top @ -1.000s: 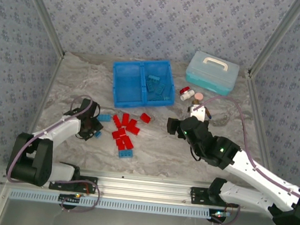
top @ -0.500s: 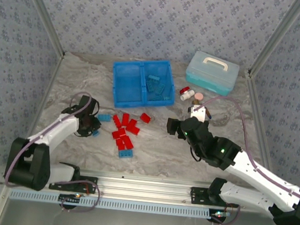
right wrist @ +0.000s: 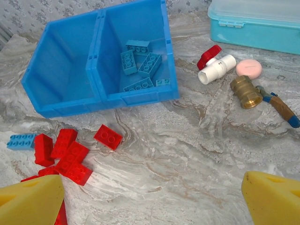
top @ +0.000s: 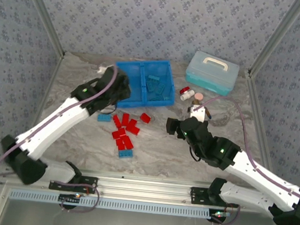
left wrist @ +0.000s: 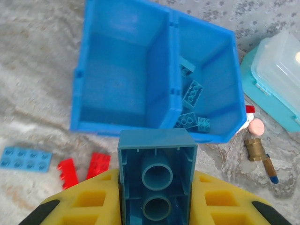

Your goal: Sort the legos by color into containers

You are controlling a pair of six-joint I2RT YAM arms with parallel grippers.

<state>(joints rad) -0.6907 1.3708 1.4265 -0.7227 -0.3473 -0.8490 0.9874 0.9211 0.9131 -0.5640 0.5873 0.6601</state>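
The left hand [left wrist: 157,202] was clamped on a light blue brick [left wrist: 156,154], hollow underside toward the wrist camera. It hung over the near wall of the blue bin [left wrist: 77,75], almost in line with the divider [left wrist: 171,65] — the likeliest trouble. Released there, the brick could strike wall or divider and tumble back onto the surface [right wrist: 197,140], or land in the empty left compartment [left wrist: 117,70] instead of the right compartment [left wrist: 213,75], where the other blue bricks [left wrist: 192,93] lay.

The bin sat toward the far edge. Red bricks [right wrist: 65,154] clustered mid-surface, a blue plate [left wrist: 26,158] on their left-edge side. The right hand [right wrist: 152,199] hovered spread wide and empty. The teal case [right wrist: 262,23], valve [right wrist: 214,65], brass fitting [right wrist: 246,91] and pink disc [right wrist: 249,69] lay toward the far right corner — none blocked the drop.
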